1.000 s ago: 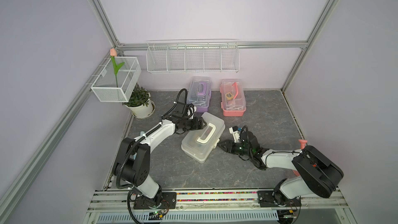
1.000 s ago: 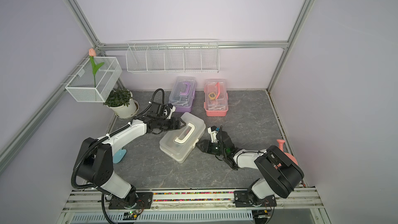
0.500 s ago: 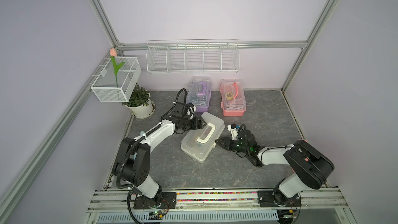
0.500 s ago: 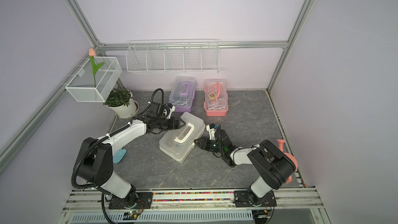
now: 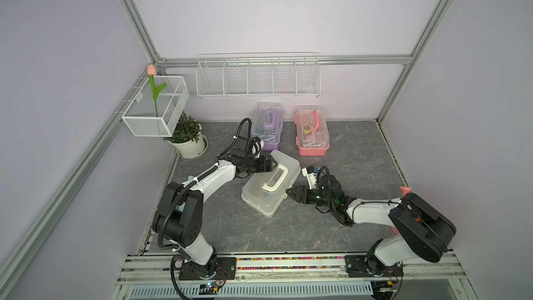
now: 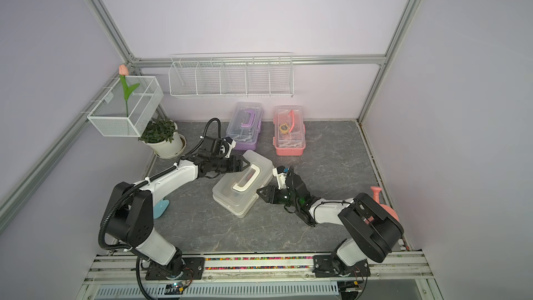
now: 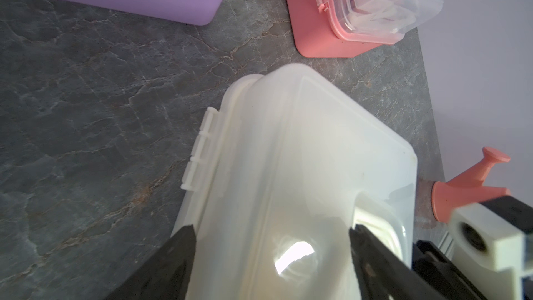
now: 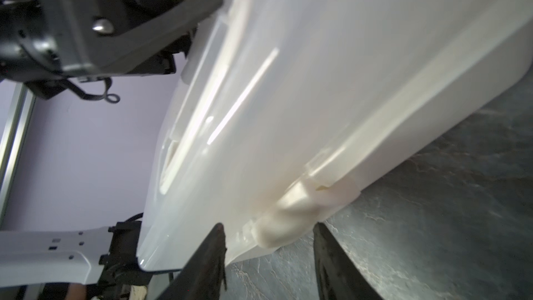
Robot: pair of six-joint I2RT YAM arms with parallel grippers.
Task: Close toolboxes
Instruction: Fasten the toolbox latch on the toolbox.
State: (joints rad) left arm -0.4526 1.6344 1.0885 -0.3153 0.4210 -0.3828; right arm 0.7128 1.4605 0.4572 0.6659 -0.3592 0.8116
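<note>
White-based rectangular plastic toolbox (image 5: 261, 200), clear lid down, sits askew on grey marbled tabletop (image 5: 346, 154), in front of purple-based clear-lidded toolbox (image 5: 266, 137) and pink-based clear-lidded toolbox (image 5: 313, 145); left gripper (image 5: 275, 164) jaws spread over its lid, right gripper (image 5: 289, 193) jaws spread astride its front latch (image 8: 285, 220).

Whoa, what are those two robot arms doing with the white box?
They're working on shutting the white box. The left fingers are spread wide over one end of its lid. The right fingers sit open on either side of the front latch, which doesn't look snapped down yet. The purple box and pink box sit by the back wall.
</note>
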